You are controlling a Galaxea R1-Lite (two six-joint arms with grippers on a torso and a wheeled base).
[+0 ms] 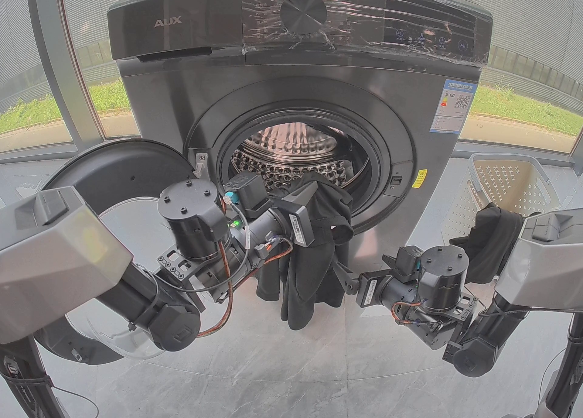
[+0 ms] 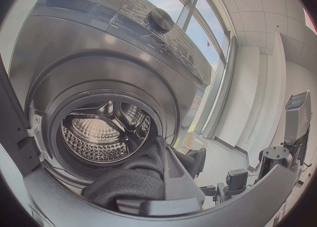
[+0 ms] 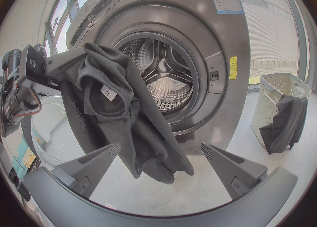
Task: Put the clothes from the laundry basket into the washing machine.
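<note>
The left gripper pinches a black garment just in front of the open drum of the washing machine. The right gripper, jaws spread, sits lower right. Another dark garment drapes over the rim of the laundry basket, far right.

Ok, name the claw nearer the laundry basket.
Right. Right claw: open, low, short of the laundry basket. Left claw: farther off at the drum, gripping a black garment.

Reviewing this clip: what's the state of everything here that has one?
Washer door: open, swung wide.
Drum: no clothes seen inside.
Black garment: hanging before the opening, not in.
Left pincer: shut on it.
Right pincer: open, empty.
Laundry basket: upright, dark garment draped over rim.
</note>
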